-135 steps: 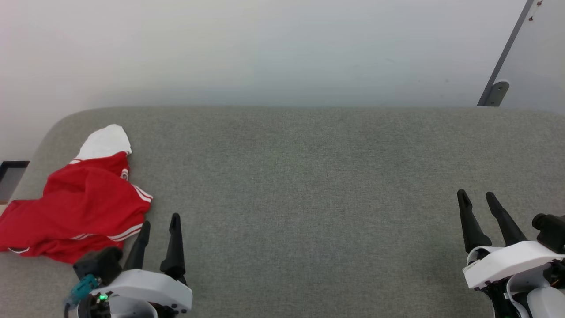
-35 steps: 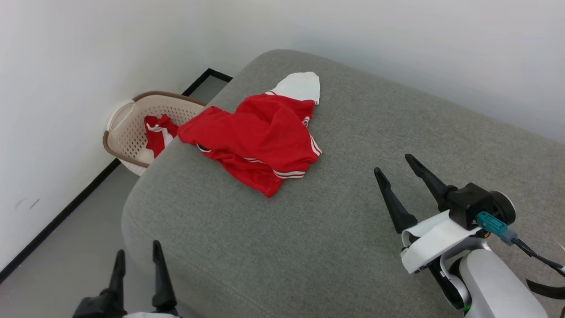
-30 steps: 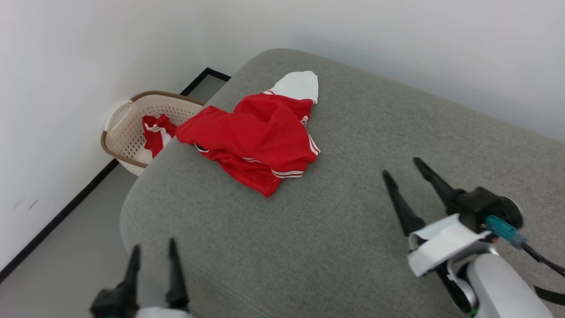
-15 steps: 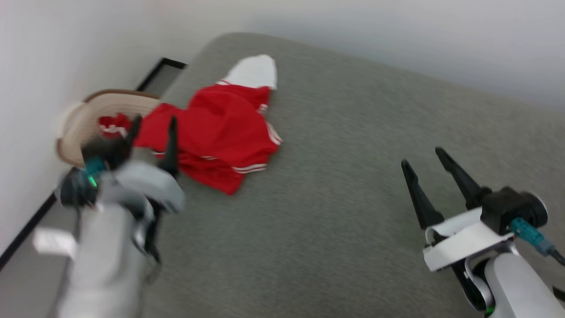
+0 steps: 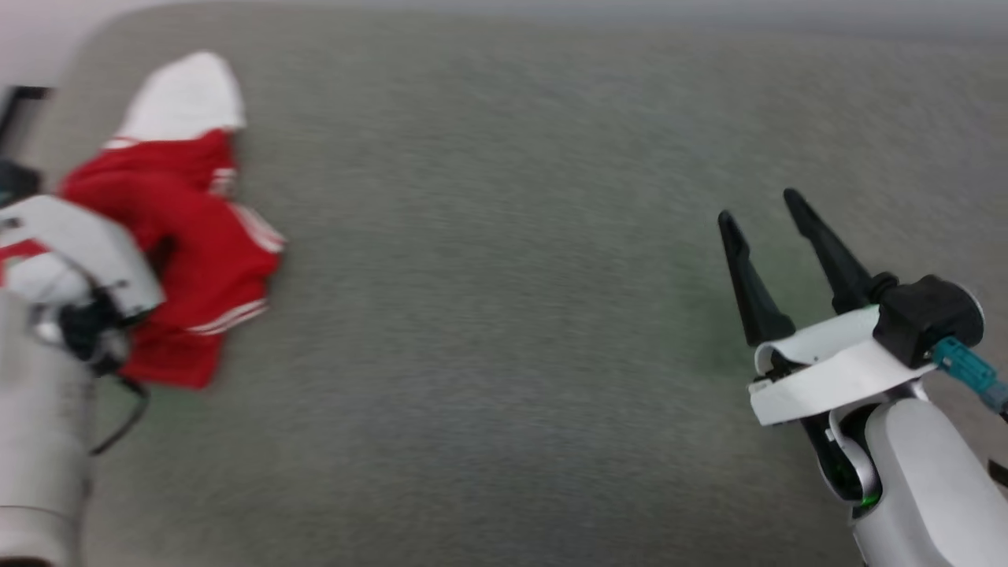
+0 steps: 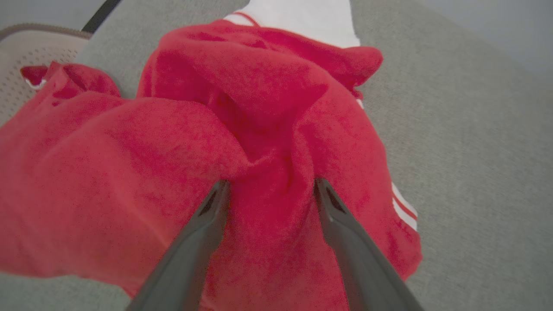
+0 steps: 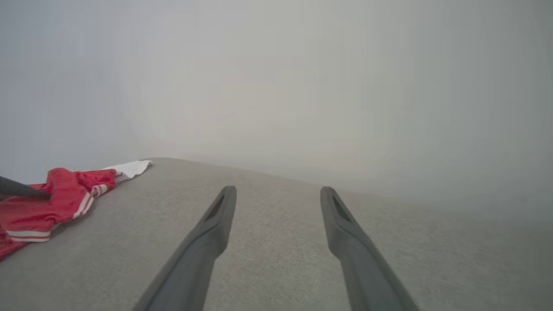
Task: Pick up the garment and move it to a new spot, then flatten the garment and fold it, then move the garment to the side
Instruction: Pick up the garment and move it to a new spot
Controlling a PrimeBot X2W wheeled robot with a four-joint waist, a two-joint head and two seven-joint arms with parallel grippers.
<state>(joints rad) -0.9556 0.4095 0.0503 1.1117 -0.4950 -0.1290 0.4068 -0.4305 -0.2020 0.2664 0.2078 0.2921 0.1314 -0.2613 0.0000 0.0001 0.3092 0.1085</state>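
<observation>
The garment (image 5: 197,236) lies crumpled at the left end of the grey cushion (image 5: 504,331), red with a white sleeve (image 5: 185,98) pointing away from me. My left arm (image 5: 75,244) hangs over its near left part and hides the fingers in the head view. In the left wrist view my left gripper (image 6: 272,183) is open, both tips just above the red garment (image 6: 259,99). My right gripper (image 5: 757,206) is open and holds nothing, far to the right above bare cushion. The right wrist view shows the right gripper (image 7: 278,190) apart from the garment (image 7: 60,203).
A beige perforated basket (image 6: 21,47) with a scrap of red cloth in it stands past the cushion's left end. A pale wall (image 7: 276,86) runs behind the cushion. The head view is blurred by motion.
The head camera has swung, shifting the whole picture. My left arm has moved across and down to the garment and brought its open fingers over the cloth. The right gripper stays open.
</observation>
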